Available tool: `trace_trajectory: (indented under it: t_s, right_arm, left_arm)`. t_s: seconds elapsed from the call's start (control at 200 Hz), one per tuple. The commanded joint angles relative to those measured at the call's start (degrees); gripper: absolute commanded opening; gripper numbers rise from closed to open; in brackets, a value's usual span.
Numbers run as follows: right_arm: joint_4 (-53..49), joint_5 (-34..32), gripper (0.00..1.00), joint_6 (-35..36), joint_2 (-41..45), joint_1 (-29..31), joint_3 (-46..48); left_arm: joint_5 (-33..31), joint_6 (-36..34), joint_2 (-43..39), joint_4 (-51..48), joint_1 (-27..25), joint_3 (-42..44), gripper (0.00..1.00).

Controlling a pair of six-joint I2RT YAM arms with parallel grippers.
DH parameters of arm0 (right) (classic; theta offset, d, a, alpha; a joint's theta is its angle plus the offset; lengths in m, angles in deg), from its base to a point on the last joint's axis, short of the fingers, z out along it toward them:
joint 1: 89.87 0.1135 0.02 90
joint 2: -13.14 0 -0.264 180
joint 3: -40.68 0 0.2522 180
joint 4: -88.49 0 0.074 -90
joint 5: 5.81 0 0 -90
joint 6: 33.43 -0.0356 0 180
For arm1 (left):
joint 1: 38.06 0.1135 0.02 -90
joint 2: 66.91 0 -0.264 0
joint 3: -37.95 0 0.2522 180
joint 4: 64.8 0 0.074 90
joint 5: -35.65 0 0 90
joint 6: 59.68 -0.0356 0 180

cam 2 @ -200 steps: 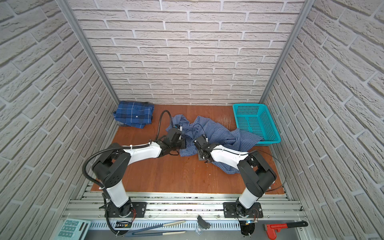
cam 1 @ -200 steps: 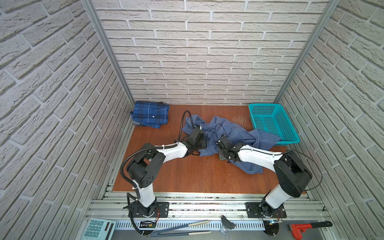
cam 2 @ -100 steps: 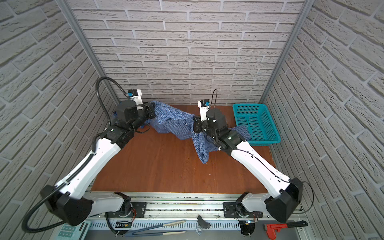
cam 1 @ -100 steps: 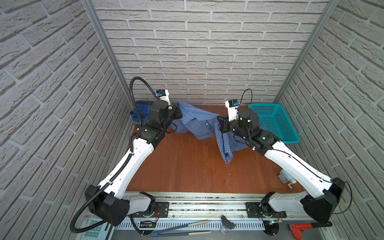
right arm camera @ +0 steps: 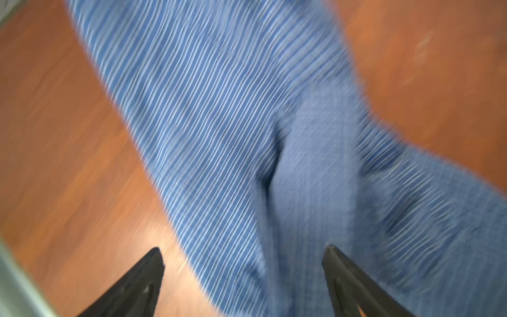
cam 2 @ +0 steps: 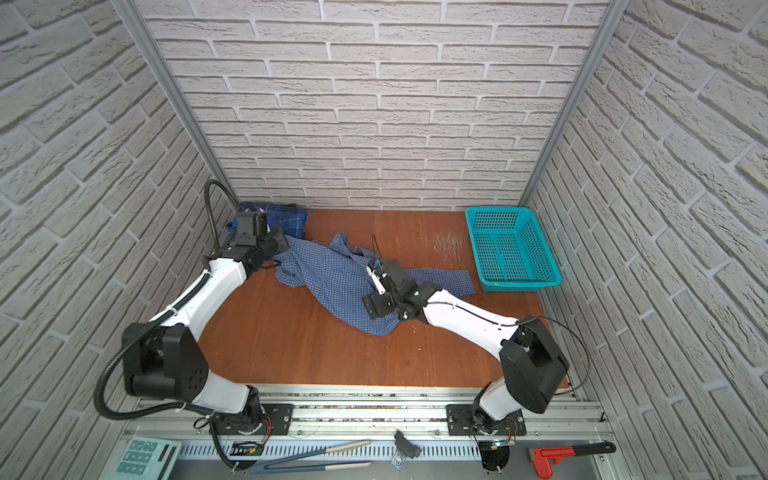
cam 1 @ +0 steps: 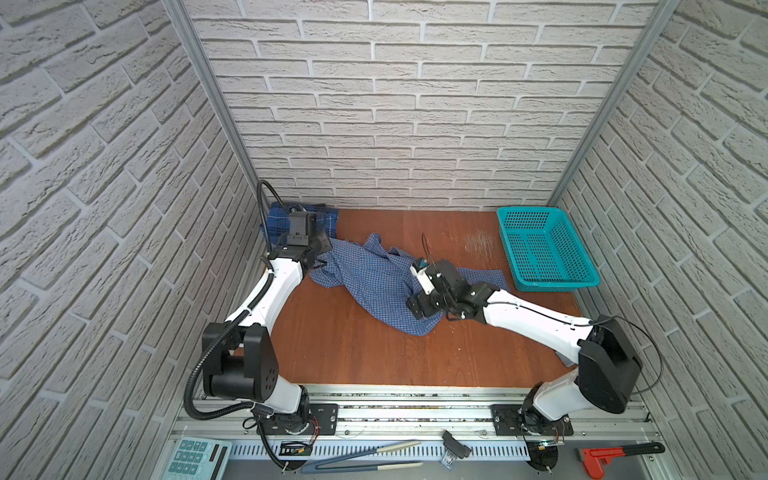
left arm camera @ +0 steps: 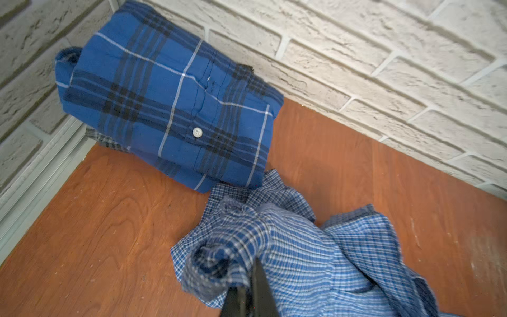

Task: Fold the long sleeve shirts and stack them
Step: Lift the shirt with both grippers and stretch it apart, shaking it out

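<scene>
Blue check shirt (cam 1: 370, 282) lies crumpled across the middle of the desk (cam 1: 353, 357), with its far left end pinched tight in the left claw (left arm camera: 253, 277). The right claw (right arm camera: 242, 248) is spread wide over the shirt's near part and grips nothing. The darker plaid shirt (left arm camera: 170, 104) sits folded in the back left corner, right beside the check one.

White brick-pattern walls (cam 1: 415, 104) enclose a reddish-brown wooden tabletop (cam 1: 353, 353) on three sides.

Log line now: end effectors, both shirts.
left end effector: shut on checked shirt | right end effector: open over it | plaid shirt: folded, far-left corner
</scene>
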State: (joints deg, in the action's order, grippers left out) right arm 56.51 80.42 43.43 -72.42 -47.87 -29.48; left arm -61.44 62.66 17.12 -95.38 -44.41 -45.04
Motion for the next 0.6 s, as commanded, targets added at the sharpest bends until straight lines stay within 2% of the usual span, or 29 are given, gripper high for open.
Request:
trace_trajectory:
  t_s: [0.0,0.05,0.115,0.195,0.215,0.235,0.265,0.285,0.305,0.355,0.385,0.495,0.595]
  right_arm:
    - [6.8,-8.1,0.94,-3.8,-0.7,-1.6,4.8]
    - [5.5,-14.7,0.97,-6.0,-1.6,-2.0,5.0]
    - [4.9,-14.2,0.96,-5.9,-3.6,-3.1,3.6]
    - [5.7,-13.0,0.84,-4.6,-7.6,-3.3,0.8]
    - [4.7,-12.5,0.78,-4.2,-8.9,-3.4,-0.7]
    - [3.3,-12.5,0.68,-4.0,-10.2,-3.4,-2.2]
    - [0.7,-14.3,0.42,-4.3,-11.6,-3.5,-4.4]
    - [-1.3,-16.0,0.30,-5.2,-12.1,-3.5,-5.7]
    - [-3.0,-17.6,0.23,-6.0,-12.2,-3.7,-6.5]
    - [-5.3,-19.6,0.16,-7.2,-10.4,-4.3,-6.7]
    - [-5.5,-19.8,0.07,-7.8,-8.2,-4.9,-6.0]
    - [-7.4,-18.5,0.06,-9.8,4.2,-6.3,-4.3]
    - [-13.6,-19.4,0.07,-11.4,17.5,-6.3,-8.9]
  left_arm:
    - [1.7,-1.0,-3.2,1.7,-0.1,0.9,0.00]
    - [2.2,-1.2,-4.3,1.0,0.0,0.9,0.00]
    - [3.4,-1.3,-5.8,0.0,-0.2,0.7,0.00]
    - [4.9,-1.5,-6.9,-2.2,-0.8,-1.5,0.00]
    - [4.9,-1.7,-7.0,-3.2,-1.2,-2.4,0.00]
    - [4.6,-2.0,-7.1,-4.1,-1.6,-3.8,0.00]
    - [4.0,-2.4,-7.4,-5.5,-2.4,-5.7,0.00]
    - [3.7,-2.7,-7.7,-6.6,-2.9,-7.0,0.00]
    - [3.6,-3.0,-7.8,-7.4,-3.2,-8.3,0.00]
    - [3.5,-3.7,-8.4,-9.5,-3.7,-11.6,0.00]
    - [3.2,-4.0,-8.7,-10.9,-4.0,-13.6,0.00]
    - [2.1,-5.4,-9.0,-15.2,-5.1,-20.2,0.00]
    - [1.2,-6.8,-8.6,-18.9,-6.9,-26.8,0.00]
